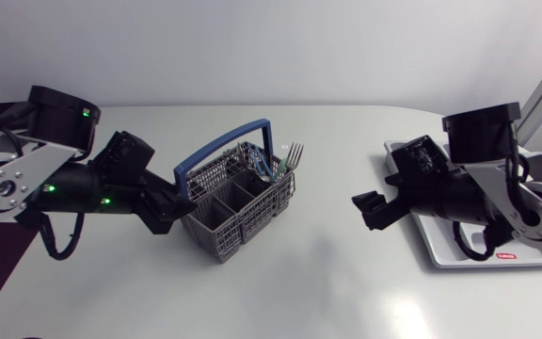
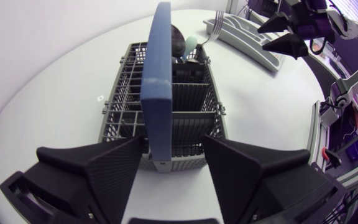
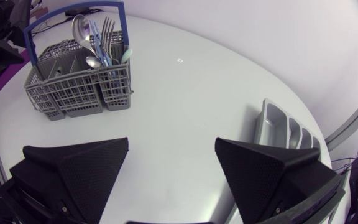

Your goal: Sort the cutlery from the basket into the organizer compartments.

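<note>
The left hand (image 1: 167,209) sits at the basket's (image 1: 238,202) near end, its fingers apart on either side of the blue handle (image 1: 224,149) and gripping nothing. The basket stands on the tabletop (image 1: 327,282), and the cutlery (image 1: 285,162) is bunched upright in the compartment at its far end. I judge these pieces to be light, stiff and slick. Their thin stems are crowded together, so a pinch just below a head, on a stem that stands free, looks safest. The mesh basket is probably light enough to shift or tip under a pull. The right hand (image 1: 370,209) hovers between basket and organizer (image 1: 440,252), its fingers wide apart and holding nothing.

The right wrist view separates a spoon (image 3: 79,28) from fork tines (image 3: 107,28). It also shows the organizer's compartments, which the right arm covers from above. The left wrist view alone shows the handle between the left fingers.
</note>
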`<action>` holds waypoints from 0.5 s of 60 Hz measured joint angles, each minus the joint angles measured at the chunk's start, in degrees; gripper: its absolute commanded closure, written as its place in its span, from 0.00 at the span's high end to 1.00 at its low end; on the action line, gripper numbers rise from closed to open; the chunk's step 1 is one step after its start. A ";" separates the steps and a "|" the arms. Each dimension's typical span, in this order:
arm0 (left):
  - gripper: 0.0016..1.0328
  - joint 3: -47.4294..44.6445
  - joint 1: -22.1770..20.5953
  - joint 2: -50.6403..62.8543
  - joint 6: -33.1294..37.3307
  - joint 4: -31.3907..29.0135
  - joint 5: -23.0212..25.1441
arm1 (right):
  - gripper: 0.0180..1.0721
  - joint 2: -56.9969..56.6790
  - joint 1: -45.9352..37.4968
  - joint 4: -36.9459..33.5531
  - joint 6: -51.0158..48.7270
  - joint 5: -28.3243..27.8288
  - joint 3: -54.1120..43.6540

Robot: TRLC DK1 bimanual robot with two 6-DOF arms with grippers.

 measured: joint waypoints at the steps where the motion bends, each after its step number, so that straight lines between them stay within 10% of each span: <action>1: 0.85 -0.17 0.15 -0.68 0.04 -0.20 0.00 | 0.95 0.50 0.02 0.02 0.02 0.00 0.28; 21: 0.54 -2.01 5.90 -10.75 3.96 -6.56 0.20 | 0.58 14.10 -0.15 0.81 3.78 -4.98 10.93; 30: 0.19 -5.38 9.62 -10.19 5.66 -5.49 0.17 | 0.30 22.56 -0.37 1.29 7.30 -9.22 16.57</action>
